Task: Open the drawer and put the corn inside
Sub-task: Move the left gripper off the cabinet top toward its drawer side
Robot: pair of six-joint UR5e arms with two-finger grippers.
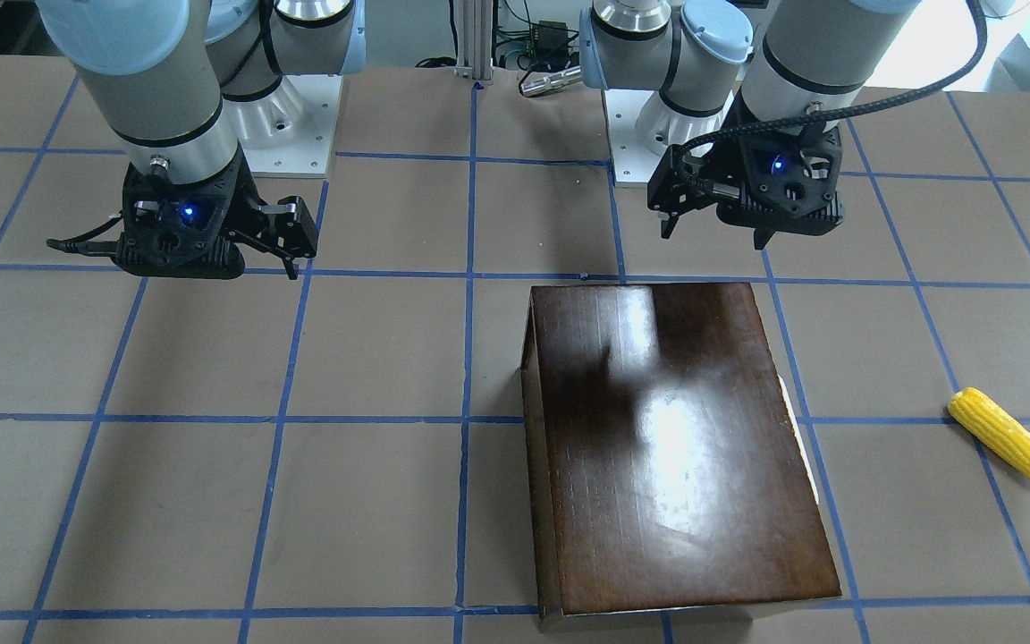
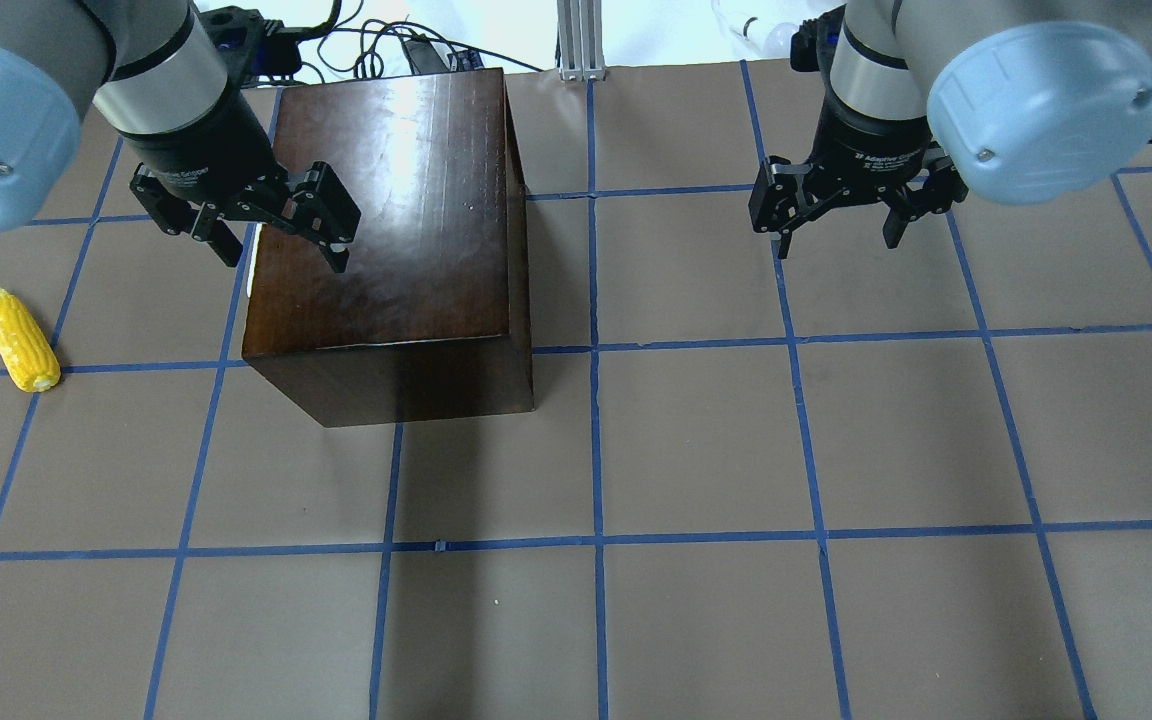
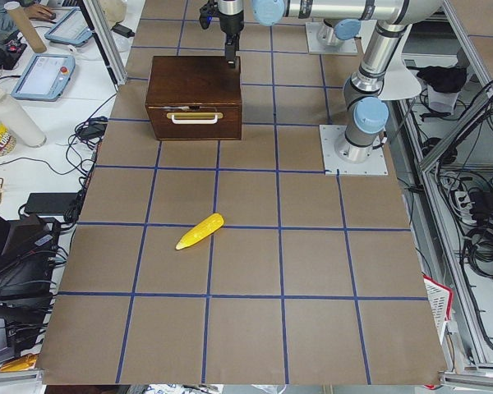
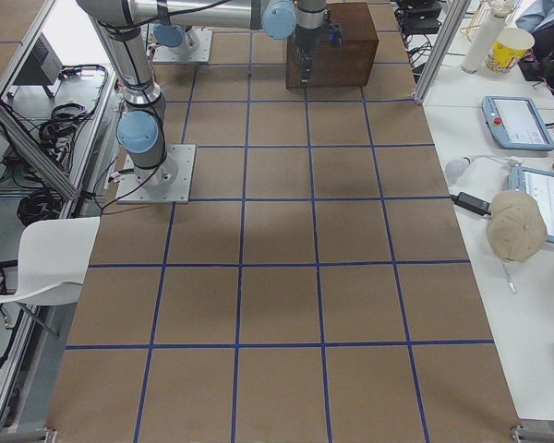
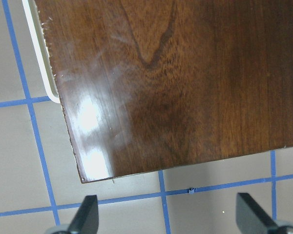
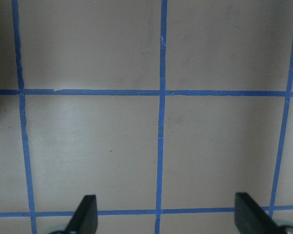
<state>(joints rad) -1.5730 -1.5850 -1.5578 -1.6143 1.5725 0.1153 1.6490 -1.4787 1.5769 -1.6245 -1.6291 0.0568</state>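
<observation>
The dark glossy box (image 2: 386, 220) stands in the upper left-centre of the overhead view on the brown table (image 2: 696, 450), which is marked off in squares by blue tape lines (image 2: 596, 450). The drawer (image 3: 185, 121) is shut, and its front panel sits flush in the box face. That face looks toward the camera in the left side view, where a pale handle (image 3: 195, 117) runs across it. The left gripper (image 2: 284, 245) hangs with its fingers spread wide over the left edge of the box top, on the side above the drawer front. It holds nothing, and in the left side view it sits above the lid rather than on it. Its own wrist camera looks straight down on a corner of the polished top, with the handle showing as a pale strip at the upper left of that frame and the two fingertips (image 5: 88, 217) at the bottom over bare table. The right gripper (image 2: 836, 240) is in the upper right of the overhead view, also spread apart and empty, over bare table and well apart from the box. The corn (image 2: 23, 340) lies on the table at the far left edge of the overhead view, well apart from the box on the drawer's side, with its blunt end on a blue line and its tip pointing up the frame
</observation>
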